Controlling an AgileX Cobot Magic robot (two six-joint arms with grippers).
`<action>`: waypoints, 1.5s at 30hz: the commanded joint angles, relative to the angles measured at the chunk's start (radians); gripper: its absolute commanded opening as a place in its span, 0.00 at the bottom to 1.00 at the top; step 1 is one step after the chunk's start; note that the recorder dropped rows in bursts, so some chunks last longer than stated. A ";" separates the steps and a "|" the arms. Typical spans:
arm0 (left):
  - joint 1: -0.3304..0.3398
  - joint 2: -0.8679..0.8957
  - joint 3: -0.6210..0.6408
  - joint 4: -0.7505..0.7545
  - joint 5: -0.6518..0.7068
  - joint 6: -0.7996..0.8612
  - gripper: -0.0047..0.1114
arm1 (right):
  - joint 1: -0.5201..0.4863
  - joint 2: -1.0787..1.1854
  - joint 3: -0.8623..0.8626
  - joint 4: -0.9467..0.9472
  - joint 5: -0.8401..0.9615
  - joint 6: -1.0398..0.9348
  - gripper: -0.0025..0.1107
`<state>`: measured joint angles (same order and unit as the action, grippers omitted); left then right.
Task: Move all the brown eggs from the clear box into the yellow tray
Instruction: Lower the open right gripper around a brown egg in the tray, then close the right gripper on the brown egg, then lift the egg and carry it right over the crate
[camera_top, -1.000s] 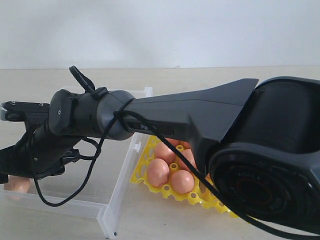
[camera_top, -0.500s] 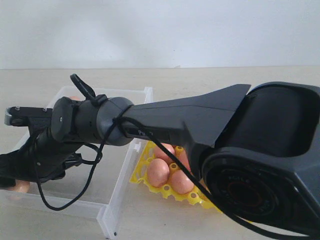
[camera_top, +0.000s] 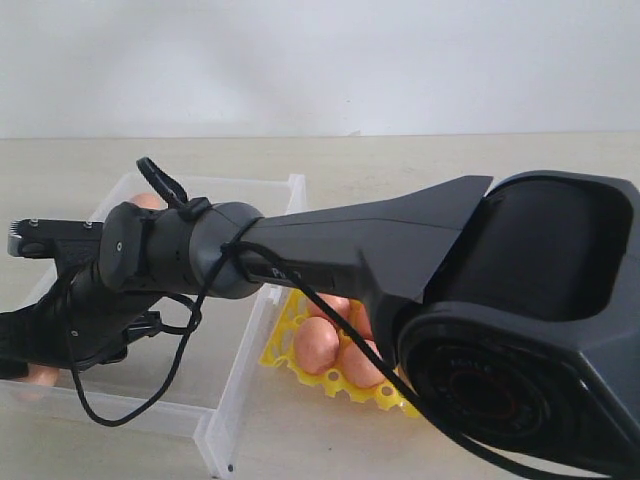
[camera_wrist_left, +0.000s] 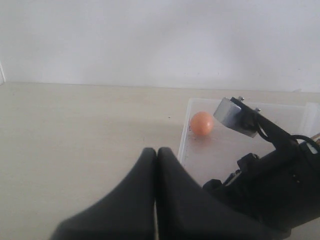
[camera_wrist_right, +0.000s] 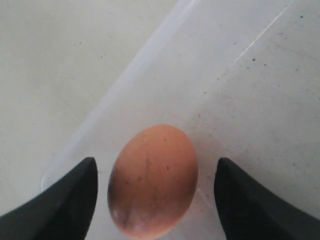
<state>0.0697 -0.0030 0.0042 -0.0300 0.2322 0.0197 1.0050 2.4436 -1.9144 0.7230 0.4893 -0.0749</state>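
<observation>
Beige table (camera_top: 450, 165): clear box (camera_top: 235, 385), yellow tray (camera_top: 278, 350)

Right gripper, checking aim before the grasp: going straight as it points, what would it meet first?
Probably the brown egg lying in the clear box, between the open fingers of the right gripper.

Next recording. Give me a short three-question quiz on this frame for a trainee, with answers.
1. True or false: the right end effector is shut on the brown egg.
2. The left end effector is: A open, B shut and empty, C holding an egg.
3. Fill in: the brown egg at the right end effector lies in the ____.
Key: 1 false, it is open, straddling the egg; 2 B; 3 clear box.
</observation>
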 joint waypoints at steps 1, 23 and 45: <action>0.001 0.003 -0.004 -0.005 0.000 0.001 0.00 | 0.006 0.012 -0.004 0.012 0.011 -0.006 0.58; 0.001 0.003 -0.004 -0.005 0.000 0.001 0.00 | 0.027 0.045 -0.052 0.038 0.035 -0.006 0.13; 0.001 0.003 -0.004 -0.005 0.000 0.001 0.00 | 0.002 -0.167 0.059 -0.148 -0.133 -0.071 0.02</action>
<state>0.0697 -0.0030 0.0042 -0.0300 0.2322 0.0197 1.0175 2.3323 -1.9270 0.5864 0.4212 -0.1307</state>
